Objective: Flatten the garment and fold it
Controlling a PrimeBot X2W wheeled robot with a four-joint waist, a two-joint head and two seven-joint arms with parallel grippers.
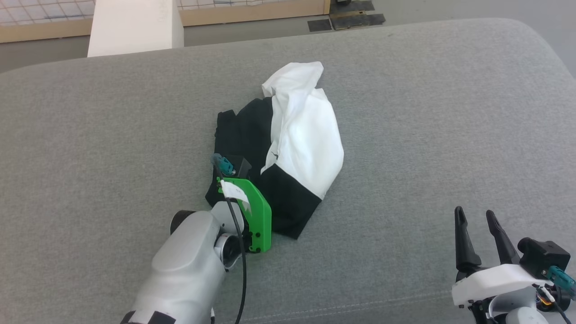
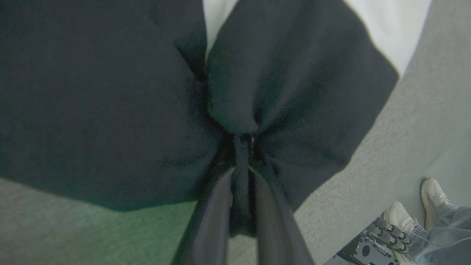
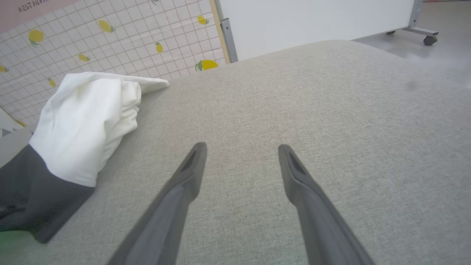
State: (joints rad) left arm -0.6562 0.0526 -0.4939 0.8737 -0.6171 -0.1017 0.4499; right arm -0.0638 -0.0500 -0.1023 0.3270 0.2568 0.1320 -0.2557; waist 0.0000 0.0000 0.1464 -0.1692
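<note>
- The garment (image 1: pixel 301 135) is found bunched and crumpled near the middle of the grey cushion (image 1: pixel 90 135), not flattened. Its white part is heaped toward the cushion's far side, and its black parts are spread toward the near side.
- The left gripper (image 2: pixel 241 145) is clamped on a pinch of the garment's black cloth. Folds are gathered and radiate from the fingertips, and a strip of black fabric is caught between the two dark fingers (image 2: pixel 215 224).
- In the head view, the left wrist's green bracket (image 1: pixel 261 216) is seen over the garment's near black edge, close to the cushion's middle.
- The right gripper (image 1: pixel 474 212) is held with its jaws spread wide and nothing between them. It is placed over bare fabric at the cushion's near right part, well apart from the garment.
- In the right wrist view, the garment is shown resting on the cushion to the left of the spread fingers.
- Beyond the cushion's far edge, a tiled wall (image 3: pixel 110 33) printed with lemons and a white panel (image 3: pixel 312 22) on a wheeled frame are seen.
- Off the cushion's edge, in the left wrist view, a person's pale shoes (image 2: pixel 399 217) and blue denim trouser legs (image 2: pixel 441 232) are seen on the floor.
</note>
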